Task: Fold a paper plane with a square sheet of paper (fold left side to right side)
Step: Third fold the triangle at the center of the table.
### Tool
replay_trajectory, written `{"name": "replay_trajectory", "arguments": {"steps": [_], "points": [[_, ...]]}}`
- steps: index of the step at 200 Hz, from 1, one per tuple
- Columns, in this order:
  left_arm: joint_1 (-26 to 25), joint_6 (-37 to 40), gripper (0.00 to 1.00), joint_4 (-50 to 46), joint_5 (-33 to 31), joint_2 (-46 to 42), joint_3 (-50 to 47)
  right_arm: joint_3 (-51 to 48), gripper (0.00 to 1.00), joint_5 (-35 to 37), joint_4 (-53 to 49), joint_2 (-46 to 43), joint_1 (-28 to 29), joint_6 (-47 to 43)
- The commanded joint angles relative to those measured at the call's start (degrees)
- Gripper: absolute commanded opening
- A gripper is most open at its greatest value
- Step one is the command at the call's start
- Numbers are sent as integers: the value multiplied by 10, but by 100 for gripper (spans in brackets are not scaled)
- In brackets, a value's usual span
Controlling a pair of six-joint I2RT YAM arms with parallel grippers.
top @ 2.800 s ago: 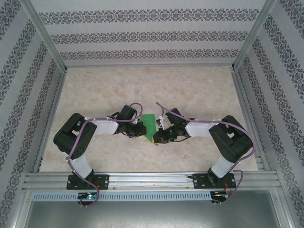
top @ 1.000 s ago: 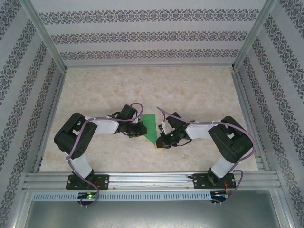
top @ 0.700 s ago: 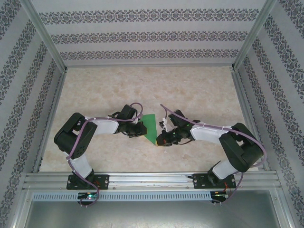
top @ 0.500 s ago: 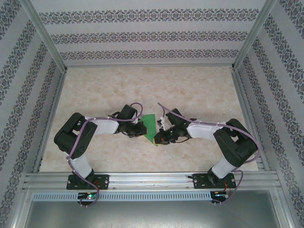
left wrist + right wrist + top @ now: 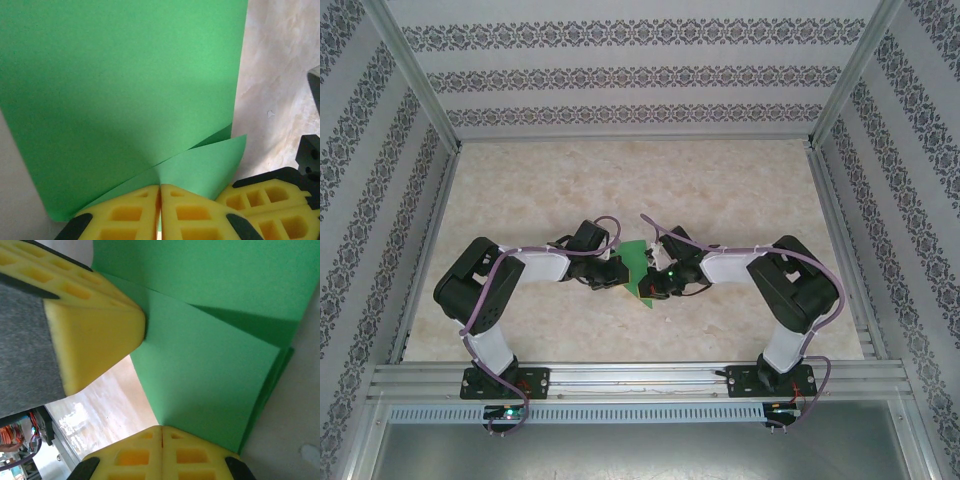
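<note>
The square sheet of paper point(image 5: 638, 266) is bright green, partly folded, and lies between the two grippers at the table's middle. My left gripper point(image 5: 618, 272) is slightly open at a raised flap of it. In the left wrist view the paper point(image 5: 125, 90) spreads ahead of the left gripper point(image 5: 160, 188), and green shows between its yellow fingers. My right gripper point(image 5: 658, 285) is shut at the sheet's right edge. In the right wrist view the right gripper point(image 5: 161, 429) meets the lower edge of the paper point(image 5: 210, 370). I cannot tell if paper lies between its tips.
The marbled table top point(image 5: 620, 190) stretches away behind the paper. Aluminium rails point(image 5: 640, 378) run along the near edge and both sides, with patterned walls around. The left gripper's yellow finger point(image 5: 90, 335) stands close to the right gripper's tips.
The right arm's elbow swung out and back in, and its gripper shifted left against the paper. The left arm and its gripper stayed still.
</note>
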Motion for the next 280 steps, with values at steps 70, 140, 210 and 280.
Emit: {"name": "replay_trajectory", "arguments": {"steps": [70, 140, 210, 280], "points": [[-8, 10, 11, -23, -60, -57, -20, -9, 0, 29, -43, 36, -16, -13], [-44, -19, 10, 63, -50, -95, -67, -5, 0, 45, -57, 39, -16, -20], [-57, -24, 9, 98, -58, -53, -48, -5, 0, 54, -61, 41, -16, -22], [-59, -28, 8, 93, -97, -26, -54, -6, 0, 62, -68, 39, -15, -22]]}}
